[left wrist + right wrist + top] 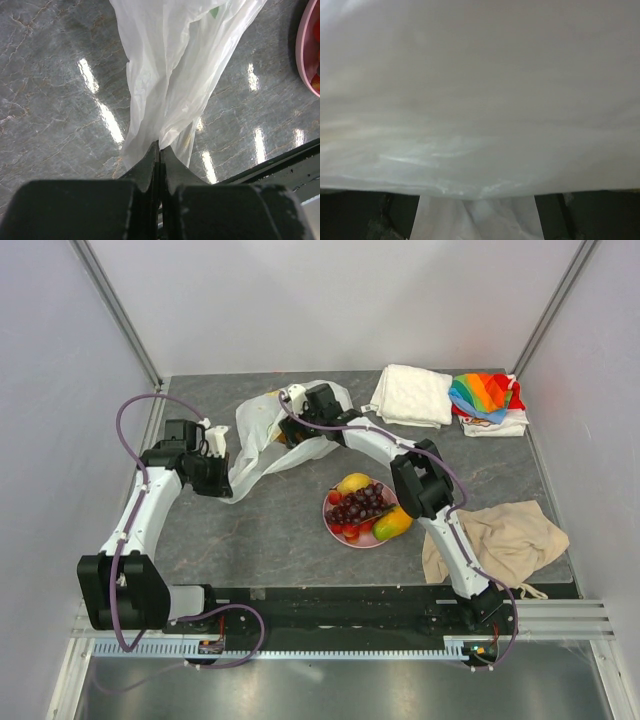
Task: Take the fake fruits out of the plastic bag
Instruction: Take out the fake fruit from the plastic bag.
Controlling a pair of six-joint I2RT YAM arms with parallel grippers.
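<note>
Showed fake fruits piled on the pink plate at centre frame, left fingers clamped shut on the plastic bag at upper centre of the desk, right fingers buried inside, grip unreadable, perhaps one piece left.

Blurred, the thin translucent white plastic bag fills the right wrist view, hiding its contents and the fingertips of the right gripper. The round pink plate is cropped by the left wrist view's edge.
</note>
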